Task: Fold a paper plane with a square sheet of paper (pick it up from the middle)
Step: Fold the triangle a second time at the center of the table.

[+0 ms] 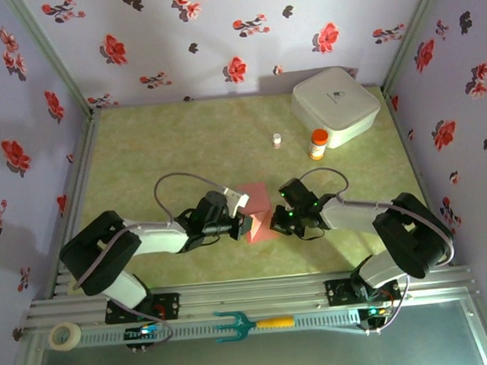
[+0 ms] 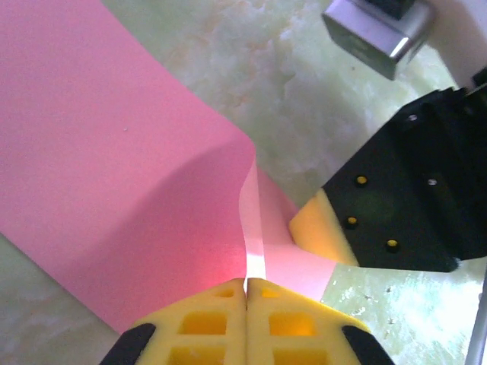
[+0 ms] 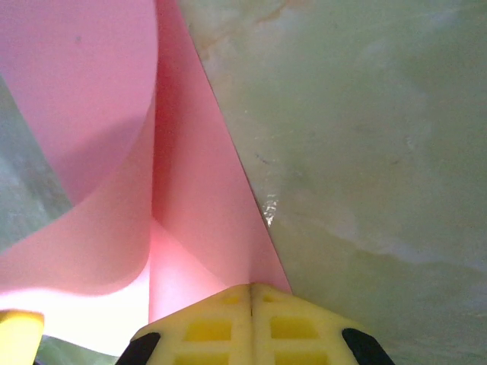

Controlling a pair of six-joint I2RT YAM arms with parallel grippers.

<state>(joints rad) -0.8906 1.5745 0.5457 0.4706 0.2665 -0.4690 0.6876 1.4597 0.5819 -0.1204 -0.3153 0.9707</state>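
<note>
With left claw [image 2: 246, 284] and right claw [image 3: 251, 287] each pinching the square sheet of paper [image 1: 259, 203], bowed up from the table [image 1: 182, 145] between them, I judge it light, limp, crease-prone: grip edges gently.

Soft overhead light, mild blur up close.
From above you see the desk [image 1: 182, 145] evenly lit, a faint shadow behind the white box [image 1: 336, 105]; in your wrist views the square sheet of paper [image 2: 114, 152] shades itself, its curled edge blown near-white, focus soft.
</note>
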